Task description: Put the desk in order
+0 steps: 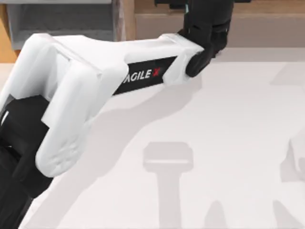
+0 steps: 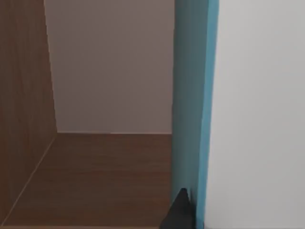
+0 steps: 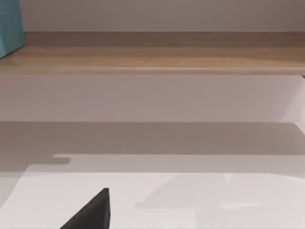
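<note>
The left gripper (image 1: 209,9) reached over the desk (image 1: 228,124) to the shelf rail (image 3: 152,59), a teal upright panel (image 2: 190,105) close before it, probably a book being shelved. I couldn't tell its finger opening. The right arm idled.

My left arm (image 1: 95,81) stretches from the table's left toward the far edge, white link extended, black wrist (image 1: 205,43) bent upward at the rear centre. One dark fingertip (image 2: 178,212) shows in my left wrist view; another fingertip (image 3: 93,212) in my right wrist view.
</note>
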Motion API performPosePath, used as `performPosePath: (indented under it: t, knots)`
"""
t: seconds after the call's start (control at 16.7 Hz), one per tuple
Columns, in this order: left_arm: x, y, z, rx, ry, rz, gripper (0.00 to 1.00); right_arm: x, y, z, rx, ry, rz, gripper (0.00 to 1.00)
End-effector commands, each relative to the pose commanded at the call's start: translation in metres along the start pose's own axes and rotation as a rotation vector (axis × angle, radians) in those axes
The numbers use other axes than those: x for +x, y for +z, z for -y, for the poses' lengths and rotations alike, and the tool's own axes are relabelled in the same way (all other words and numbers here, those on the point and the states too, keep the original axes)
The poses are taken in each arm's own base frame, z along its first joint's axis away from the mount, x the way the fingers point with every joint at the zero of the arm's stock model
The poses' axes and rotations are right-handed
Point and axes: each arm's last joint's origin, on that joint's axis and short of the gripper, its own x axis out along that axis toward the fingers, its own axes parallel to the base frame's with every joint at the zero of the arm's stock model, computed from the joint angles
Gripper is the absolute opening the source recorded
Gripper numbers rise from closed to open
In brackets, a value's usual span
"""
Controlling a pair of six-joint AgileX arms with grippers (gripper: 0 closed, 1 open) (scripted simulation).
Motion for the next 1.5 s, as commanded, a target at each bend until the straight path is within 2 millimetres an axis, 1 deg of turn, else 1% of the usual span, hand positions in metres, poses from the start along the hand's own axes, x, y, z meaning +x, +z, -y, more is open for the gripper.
performPosePath:
  t: [0.18, 0.6, 0.84, 0.96, 1.08, 1.2, 1.32, 1.5]
  knots:
    - [-0.005, 0.001, 0.002, 0.003, -0.006, -0.002, 0.0, 0.0, 0.0, 0.0, 0.0, 0.0, 0.0, 1.0]
    - [-0.039, 0.015, 0.002, 0.001, -0.004, 0.0, 0.0, 0.0, 0.0, 0.0, 0.0, 0.0, 0.0, 1.0]
    - [-0.041, 0.016, 0.002, 0.0, -0.004, 0.001, 0.0, 0.0, 0.0, 0.0, 0.0, 0.0, 0.0, 1.0]
    - [-0.039, 0.015, 0.0, 0.004, 0.001, -0.001, 0.0, 0.0, 0.0, 0.0, 0.0, 0.0, 0.0, 1.0]
    - [-0.048, 0.017, 0.003, 0.018, -0.008, 0.002, 0.0, 0.0, 0.0, 0.0, 0.0, 0.0, 0.0, 1.0]
    - [-0.069, 0.019, 0.009, 0.056, -0.032, 0.003, 0.0, 0.0, 0.0, 0.0, 0.0, 0.0, 0.0, 1.0]
    - [-0.102, 0.021, 0.012, 0.112, -0.065, 0.006, 0.0, 0.0, 0.0, 0.0, 0.0, 0.0, 0.0, 1.0]
    - [-0.154, 0.021, 0.007, 0.226, -0.114, 0.015, 0.0, 0.0, 0.0, 0.0, 0.0, 0.0, 0.0, 1.0]
